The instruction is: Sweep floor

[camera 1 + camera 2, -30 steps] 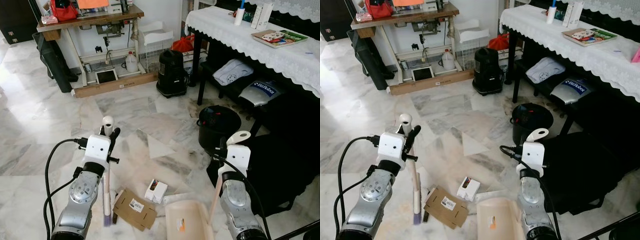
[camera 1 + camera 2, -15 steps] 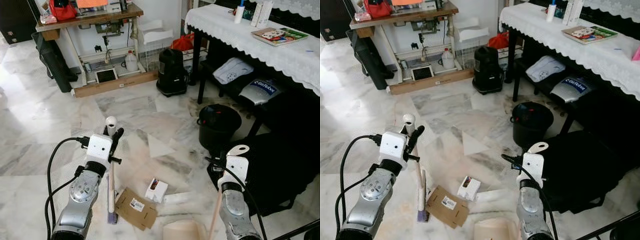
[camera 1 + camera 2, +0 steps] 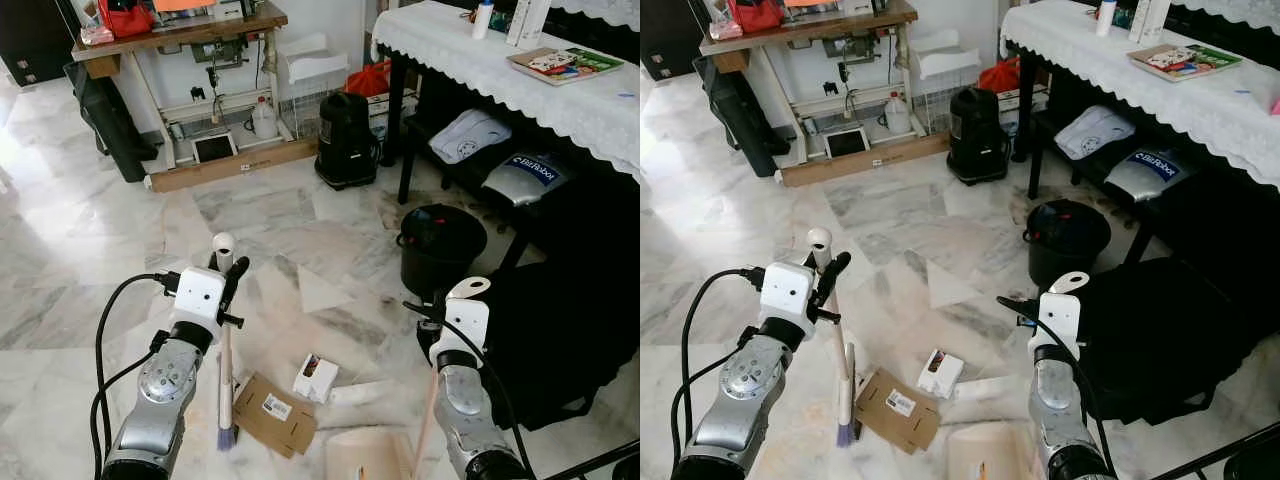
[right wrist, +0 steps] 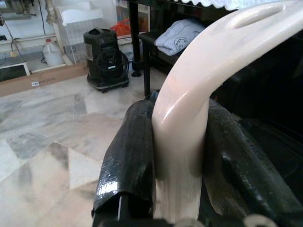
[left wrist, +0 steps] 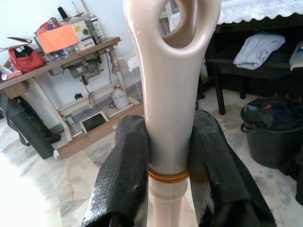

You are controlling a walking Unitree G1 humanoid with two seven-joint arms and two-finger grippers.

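Note:
My left gripper (image 3: 224, 270) is shut on the cream broom handle (image 5: 170, 94), just below its looped top. The broom runs down to purple bristles (image 3: 227, 437) on the marble floor, beside a flat brown cardboard piece (image 3: 275, 413). A small white box (image 3: 315, 378) and a white paper strip (image 3: 360, 393) lie right of the cardboard. My right gripper (image 3: 455, 305) is shut on the curved cream dustpan handle (image 4: 189, 118). The dustpan (image 3: 365, 462) rests low on the floor at the picture's bottom edge, partly cut off.
A black bin (image 3: 440, 245) stands ahead on the right, and a large black bag (image 3: 570, 330) lies beside my right arm. Farther off are a black vacuum (image 3: 346, 140), a wooden workbench (image 3: 180, 45) and a table with a white lace cloth (image 3: 520, 75).
The broom's bristles have shifted slightly right, toward the cardboard. The dustpan has dropped toward the bottom edge, uncovering the white paper strip. The camera has shifted a little.

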